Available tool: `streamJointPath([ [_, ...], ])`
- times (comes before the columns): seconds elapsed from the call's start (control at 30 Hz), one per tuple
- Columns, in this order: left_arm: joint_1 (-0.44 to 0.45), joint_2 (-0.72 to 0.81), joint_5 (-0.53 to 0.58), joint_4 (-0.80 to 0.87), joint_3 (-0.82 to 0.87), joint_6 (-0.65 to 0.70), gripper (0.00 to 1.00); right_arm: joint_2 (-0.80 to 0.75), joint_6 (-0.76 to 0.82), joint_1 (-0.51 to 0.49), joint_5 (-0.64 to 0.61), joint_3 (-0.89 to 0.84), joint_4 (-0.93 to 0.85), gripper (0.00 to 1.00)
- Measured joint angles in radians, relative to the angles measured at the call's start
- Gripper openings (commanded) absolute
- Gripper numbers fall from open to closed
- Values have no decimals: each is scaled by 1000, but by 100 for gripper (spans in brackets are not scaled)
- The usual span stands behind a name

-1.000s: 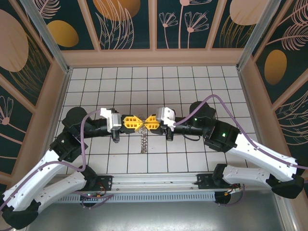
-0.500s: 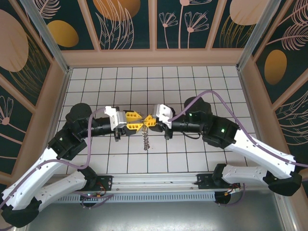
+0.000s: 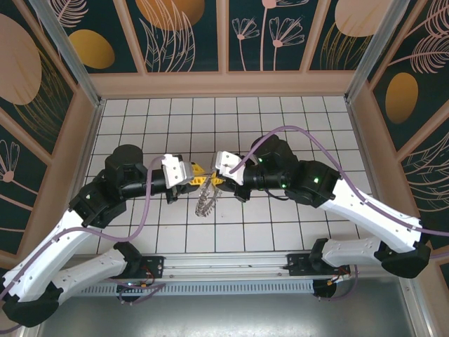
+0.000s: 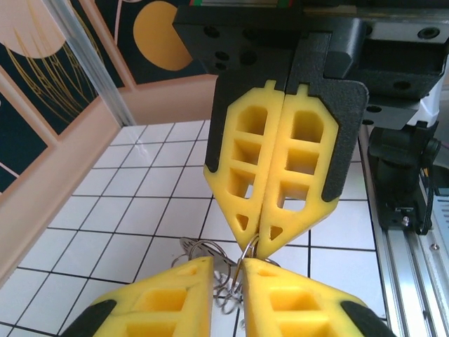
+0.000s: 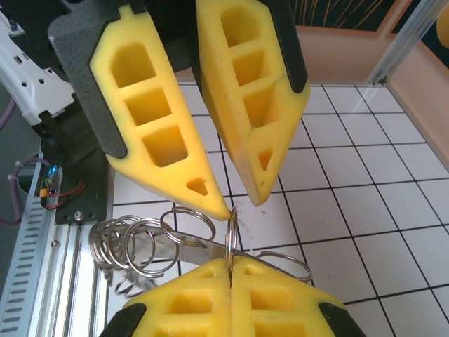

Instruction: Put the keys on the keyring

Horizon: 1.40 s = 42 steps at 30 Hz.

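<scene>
The keyring (image 5: 133, 246) is a bunch of linked grey wire rings hanging above the white tiles, also seen from above (image 3: 205, 203). My right gripper (image 5: 230, 258) is shut on one upright ring (image 5: 230, 228) of the bunch. My left gripper (image 4: 226, 261) faces it tip to tip and is open. That ring (image 4: 250, 247) stands at the gap, against the left gripper's right finger. A flat grey metal strip (image 5: 193, 247) lies among the rings. The small tan key is hidden. Seen from above, the left gripper (image 3: 201, 180) and right gripper (image 3: 210, 181) meet mid-table.
White tiled floor (image 3: 280, 119) inside tan walls (image 3: 224, 84). A metal rail (image 3: 224, 270) runs along the near edge by the arm bases. Both arms reach inward, their purple cables (image 3: 295, 133) looping above them.
Both wrists have drawn closer and turned, elbows shifting toward the far side. The grippers stay tip to tip. The ring bunch has swung slightly left and hangs tilted.
</scene>
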State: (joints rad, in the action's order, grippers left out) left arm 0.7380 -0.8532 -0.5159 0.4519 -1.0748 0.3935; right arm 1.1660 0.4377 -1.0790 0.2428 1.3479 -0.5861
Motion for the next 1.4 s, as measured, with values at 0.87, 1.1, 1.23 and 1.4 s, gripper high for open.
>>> streamJointPath([
  [0.87, 0, -45, -63, 14, -3, 8, 16, 55, 11, 13, 10, 60, -69, 0],
  [1.1, 0, -45, -63, 16, -3, 16, 0, 59, 21, 18, 19, 60, -70, 0],
  [1.23, -1, -45, -62, 16, -3, 13, 0, 59, 23, 19, 21, 60, -70, 0],
  [1.4, -1, -6, -72, -30, 19, -21, 0, 38, 21, 19, 45, 43, -31, 0],
])
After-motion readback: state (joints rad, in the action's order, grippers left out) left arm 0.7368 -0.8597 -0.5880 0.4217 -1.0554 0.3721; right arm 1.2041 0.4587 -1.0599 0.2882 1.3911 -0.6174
